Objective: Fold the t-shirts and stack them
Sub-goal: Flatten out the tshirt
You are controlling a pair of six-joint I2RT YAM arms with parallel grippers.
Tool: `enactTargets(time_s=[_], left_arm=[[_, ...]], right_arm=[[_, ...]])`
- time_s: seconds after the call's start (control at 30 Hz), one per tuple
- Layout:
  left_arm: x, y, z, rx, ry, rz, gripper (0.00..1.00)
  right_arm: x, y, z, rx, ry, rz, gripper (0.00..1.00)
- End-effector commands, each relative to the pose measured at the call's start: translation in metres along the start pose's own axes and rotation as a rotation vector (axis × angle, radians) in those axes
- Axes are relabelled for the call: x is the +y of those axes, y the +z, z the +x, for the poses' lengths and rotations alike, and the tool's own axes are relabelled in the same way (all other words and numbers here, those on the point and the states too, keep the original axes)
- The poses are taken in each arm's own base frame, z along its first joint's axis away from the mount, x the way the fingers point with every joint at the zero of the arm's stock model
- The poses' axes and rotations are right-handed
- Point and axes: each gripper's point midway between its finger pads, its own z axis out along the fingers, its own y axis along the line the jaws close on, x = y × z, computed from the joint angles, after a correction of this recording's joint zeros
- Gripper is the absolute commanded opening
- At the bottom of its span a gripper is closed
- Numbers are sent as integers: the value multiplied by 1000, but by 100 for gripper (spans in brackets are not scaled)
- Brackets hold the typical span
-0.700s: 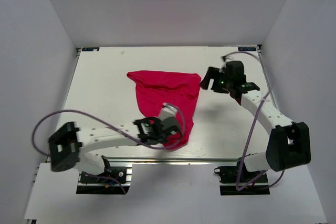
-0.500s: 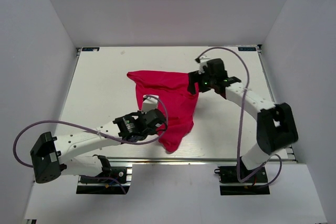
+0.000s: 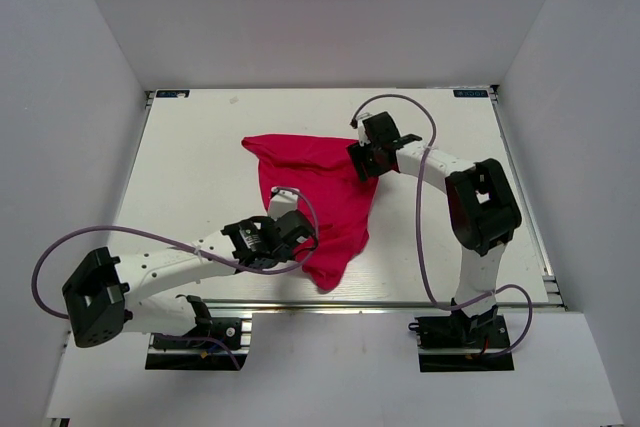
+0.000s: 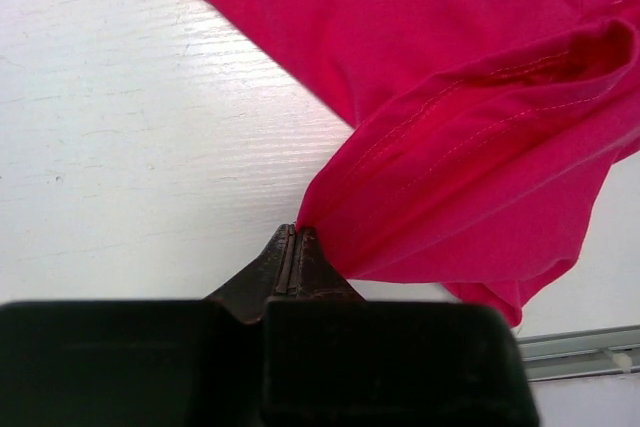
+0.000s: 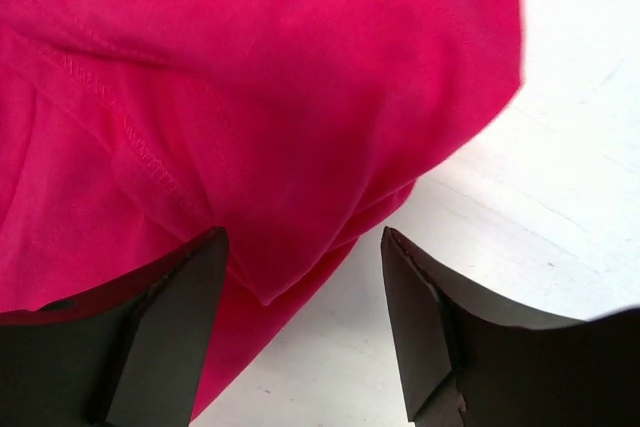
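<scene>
Top external view gives us one bright crimson-pink t-shirt [image 3: 318, 182] lying crumpled on the white table [image 3: 195, 162], roughly at its middle. The cloth is bunched into a rough triangle, with a wide edge toward the far side and a narrow tail running to the near edge. The fabric is plain, and we see no print on any part that shows.

We see the left gripper [image 3: 306, 241] at the near part of the shirt. In the left wrist view its jaws are pressed together, with a fold of the pink cloth pinched at their tip. A stitched hem [image 4: 470, 132] runs across the fold just beyond the tip.

We find the right gripper [image 3: 362, 163] at the far right corner of the shirt. In the right wrist view its two fingers stand apart, with a corner of the cloth lying between them and not clamped. A double seam [image 5: 115, 122] crosses the fabric there.

Two small dark labels [image 3: 171, 94] sit at the table's far corners, and their writing is too small for us to read.
</scene>
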Motion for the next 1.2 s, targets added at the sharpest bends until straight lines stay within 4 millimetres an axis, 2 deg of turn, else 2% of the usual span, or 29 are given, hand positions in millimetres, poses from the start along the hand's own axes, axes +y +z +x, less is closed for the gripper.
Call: enactTargets(time_s=[0.0,0.03,0.2,0.33,0.43,0.47,0.5,0.53,0.67,0.77,0.8,0.83,0.87,0.9,0.93,0.97,1.0,1.03,1.07,1.1,1.17], left_arm=[[-1,-2,-5,-14,-29,26,0],[1,-1,-1,-7,-24,20,0],[1,1,2,6,-22,31,0],[1,1,2,6,-22,31,0],[1,-2,-2,-6,-31,42,0],[2,-2,-3,-12,-31,35,0],[4,-2,-1,-5,-26,29,0],[3,-3,-7,-21,-32,27,0],[10,-9,-11,-36,-31,7,0],[12,-17,-27,-81,-45,-12,0],[17,-20,-39,-122,-53,-43,0],[25,-27,-47,-139,-36,-82,0],[22,-40,-78,-200,-73,-96,0],[30,-45,-99,-265,-68,-174,0],[35,-54,-119,-312,-70,-214,0],[31,-76,-155,-393,-106,-208,0],[33,-88,-179,-465,-102,-237,0],[30,-108,-217,-563,-152,-229,0],[47,-127,-238,-625,-139,-307,0],[47,-140,-254,-665,-138,-321,0],[64,-189,-298,-803,-165,-368,0]], right_arm=[[10,-2,-1,0,-35,-37,68],[15,-7,-5,-21,-40,-58,68],[27,-10,1,-22,-31,-103,67],[13,-2,8,16,-5,-28,67],[10,1,8,17,11,-3,42],[8,1,6,11,19,9,16],[5,-2,1,-9,25,18,6],[7,-5,-8,-38,50,19,0],[-7,-14,-27,-81,70,83,0],[-19,-25,-39,-133,149,154,0],[-33,-49,-56,-203,217,196,0],[-38,-61,-71,-265,240,206,0],[-48,-86,-87,-329,268,234,0],[-64,-121,-116,-427,303,263,0],[-69,-135,-121,-439,326,276,0],[-78,-169,-143,-518,360,293,0],[-96,-203,-157,-573,399,339,0],[-101,-224,-164,-612,418,349,0],[-112,-238,-165,-622,439,391,0],[-124,-279,-181,-706,465,419,0],[-140,-307,-185,-742,488,476,0]])
